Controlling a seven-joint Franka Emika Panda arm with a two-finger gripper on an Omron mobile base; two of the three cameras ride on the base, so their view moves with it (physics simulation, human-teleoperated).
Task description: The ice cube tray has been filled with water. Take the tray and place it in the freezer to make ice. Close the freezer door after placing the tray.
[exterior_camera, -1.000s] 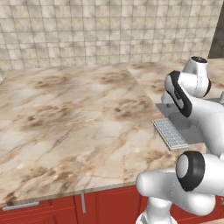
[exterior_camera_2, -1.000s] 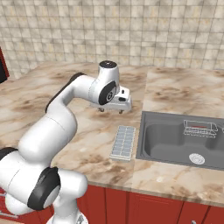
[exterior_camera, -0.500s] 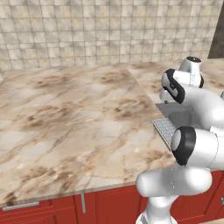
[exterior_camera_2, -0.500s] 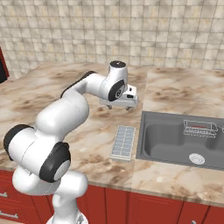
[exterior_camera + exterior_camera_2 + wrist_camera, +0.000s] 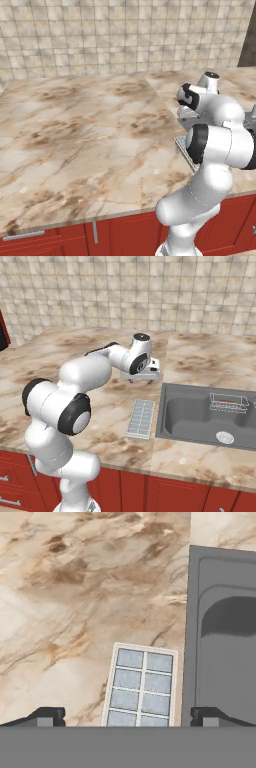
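The ice cube tray (image 5: 141,419) lies flat on the marble counter just left of the sink, off-white with pale grey-blue cells. In the hand view the ice cube tray (image 5: 141,685) sits low in the picture, and its near end is cut off. My gripper (image 5: 141,381) hangs above the counter a little beyond the tray's far end, pointing down. It is open: the fingertips (image 5: 47,716) stand wide apart with nothing held between them, gripper (image 5: 127,717). From the left base, my arm hides most of the tray (image 5: 181,147); the gripper (image 5: 186,117) is partly covered too. The freezer is out of view.
A grey sink (image 5: 205,416) is sunk into the counter right of the tray, its rim (image 5: 189,637) close beside it. A wire basket (image 5: 228,403) sits in the basin. Broad marble counter (image 5: 90,130) stretches left, with a tiled wall behind and red cabinets (image 5: 175,496) below.
The hand has shifted a little to the right, toward the sink, while the arm's elbow folded round. The tray has stayed put and the jaws have stayed wide.
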